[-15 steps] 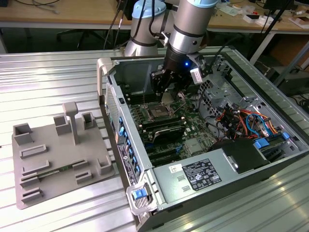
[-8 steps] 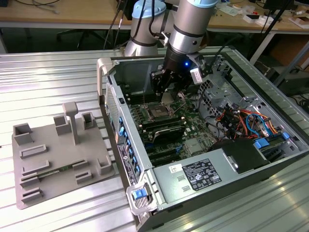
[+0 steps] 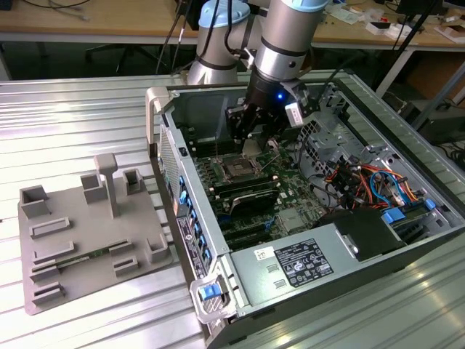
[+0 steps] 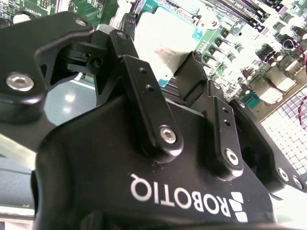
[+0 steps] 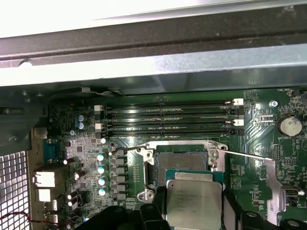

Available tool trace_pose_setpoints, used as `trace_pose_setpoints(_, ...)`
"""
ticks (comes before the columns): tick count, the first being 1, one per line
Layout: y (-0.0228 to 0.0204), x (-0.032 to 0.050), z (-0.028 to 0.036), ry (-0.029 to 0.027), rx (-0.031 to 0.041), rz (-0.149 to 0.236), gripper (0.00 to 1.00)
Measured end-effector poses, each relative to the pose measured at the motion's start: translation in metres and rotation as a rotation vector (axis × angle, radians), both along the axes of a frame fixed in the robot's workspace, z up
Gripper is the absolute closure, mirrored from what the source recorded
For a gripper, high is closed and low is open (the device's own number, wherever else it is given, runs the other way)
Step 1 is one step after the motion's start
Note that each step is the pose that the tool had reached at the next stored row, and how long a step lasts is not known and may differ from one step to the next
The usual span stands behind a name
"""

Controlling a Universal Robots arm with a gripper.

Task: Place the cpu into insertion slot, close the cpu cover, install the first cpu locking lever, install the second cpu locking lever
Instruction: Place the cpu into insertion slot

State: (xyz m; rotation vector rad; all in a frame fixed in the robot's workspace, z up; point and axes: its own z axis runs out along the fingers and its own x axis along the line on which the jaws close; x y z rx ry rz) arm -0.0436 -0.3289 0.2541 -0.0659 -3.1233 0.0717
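Observation:
My gripper (image 5: 194, 208) is shut on the cpu (image 5: 194, 201), a flat square chip with a silver-grey top, pinched by its two sides between the black fingers (image 5: 160, 208). The chip hangs just over the near part of the insertion slot (image 5: 184, 160), whose dark pin field shows beyond it inside a silver rim. Two thin wire locking levers (image 5: 125, 148) (image 5: 244, 154) stand swung out from the slot's corners. In the second wrist view the cpu (image 4: 163, 38) shows pale between the fingers (image 4: 144, 86). In the exterior view the gripper (image 3: 247, 134) hovers over the slot (image 3: 236, 171) inside the open case.
Long black RAM slots (image 5: 168, 117) run beyond the socket, with the case wall (image 5: 153, 62) behind them. A silver metal plate (image 5: 271, 187) stands beside the socket. A power supply (image 3: 298, 262) and coloured cables (image 3: 363, 182) fill the case. A grey fixture (image 3: 87, 233) lies on the ribbed table.

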Motion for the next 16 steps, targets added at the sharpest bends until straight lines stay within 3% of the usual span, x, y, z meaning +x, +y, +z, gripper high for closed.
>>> trace_pose_setpoints(16,0.0,0.0,-0.0007,0.0,0.0,-0.035,0.45)
